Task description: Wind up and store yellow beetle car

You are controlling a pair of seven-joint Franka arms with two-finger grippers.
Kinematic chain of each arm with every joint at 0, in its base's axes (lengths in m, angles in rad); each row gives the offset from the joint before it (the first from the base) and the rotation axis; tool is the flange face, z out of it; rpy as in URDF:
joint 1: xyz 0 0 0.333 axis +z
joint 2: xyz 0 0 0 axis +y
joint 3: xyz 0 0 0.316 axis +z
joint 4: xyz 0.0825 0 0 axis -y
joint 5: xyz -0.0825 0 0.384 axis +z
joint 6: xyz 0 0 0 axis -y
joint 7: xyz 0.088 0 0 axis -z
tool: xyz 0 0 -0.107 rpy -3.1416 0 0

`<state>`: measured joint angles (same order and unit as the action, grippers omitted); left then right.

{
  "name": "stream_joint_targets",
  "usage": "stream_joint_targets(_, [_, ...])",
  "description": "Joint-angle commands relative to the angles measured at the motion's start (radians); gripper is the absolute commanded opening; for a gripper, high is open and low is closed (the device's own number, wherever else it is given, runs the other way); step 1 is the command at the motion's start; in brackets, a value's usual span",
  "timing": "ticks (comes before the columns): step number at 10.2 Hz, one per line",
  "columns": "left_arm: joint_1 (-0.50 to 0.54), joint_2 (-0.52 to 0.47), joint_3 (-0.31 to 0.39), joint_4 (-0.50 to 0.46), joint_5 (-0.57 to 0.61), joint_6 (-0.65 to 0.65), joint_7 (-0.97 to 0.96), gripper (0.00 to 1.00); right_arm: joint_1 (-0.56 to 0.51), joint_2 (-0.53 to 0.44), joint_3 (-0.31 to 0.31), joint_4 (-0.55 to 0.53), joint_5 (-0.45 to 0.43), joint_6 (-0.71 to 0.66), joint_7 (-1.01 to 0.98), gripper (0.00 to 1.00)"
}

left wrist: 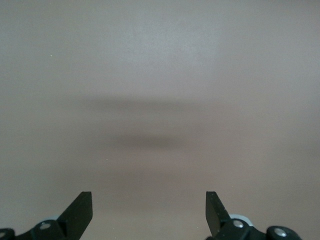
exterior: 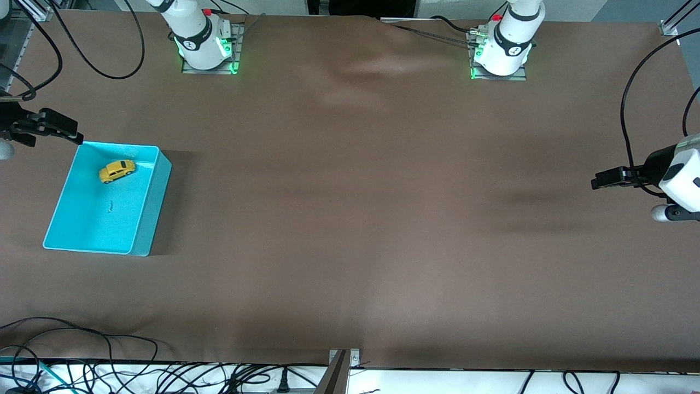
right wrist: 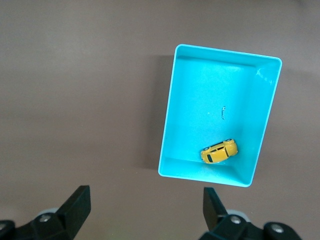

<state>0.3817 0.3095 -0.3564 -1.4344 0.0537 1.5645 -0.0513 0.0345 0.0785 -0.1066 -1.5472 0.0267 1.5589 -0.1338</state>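
Both end effectors hang released above the brown counter (exterior: 350, 219), each with its dark fingers spread wide and nothing between them. Right end effector (exterior: 74, 135) sits over the counter at the right arm's end, just beside the corner of the bin that lies farthest from the front camera. In the right wrist view its two fingertips (right wrist: 80, 202) stand well apart, looking down on the bin. Left end effector (exterior: 599, 180) waits over bare counter at the left arm's end, well apart from the bin; its wrist view shows only the spread fingertips (left wrist: 82, 205) and soft shadows on the brown surface.

A small yellow toy beetle car (exterior: 117, 170) with dark windows and small dark wheels rests on the floor of the open rectangular cyan plastic bin (exterior: 147, 219). It lies in the part of the bin farther from the front camera, near that end wall, turned at a slant to the walls. A tiny dark speck (exterior: 111, 205) lies on the bin floor, nearer the front camera than the car.
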Motion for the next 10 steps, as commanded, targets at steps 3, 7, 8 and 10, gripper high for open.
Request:
stream_joint_targets(3, [0.005, -0.004, -0.003, 0.008, -0.011, -0.011, 0.018, 1.0, 0.005, 0.004, -0.002, 0.018, 0.047, -0.019, -0.012, 1.0])
stream_joint_targets(7, [0.005, -0.006, -0.003, 0.009, -0.009, -0.011, 0.018, 1.0, 0.007, 0.004, -0.002, 0.018, 0.039, -0.014, -0.012, 1.0])
stream_joint_targets(8, [0.006, -0.006, -0.003, 0.009, -0.011, -0.011, 0.018, 1.0, 0.008, 0.004, -0.002, 0.018, 0.039, -0.014, -0.012, 1.0])
stream_joint_targets(10, [0.006, -0.006, -0.003, 0.009, -0.011, -0.011, 0.018, 1.0, 0.008, 0.006, -0.001, 0.018, 0.026, -0.014, -0.012, 1.0])
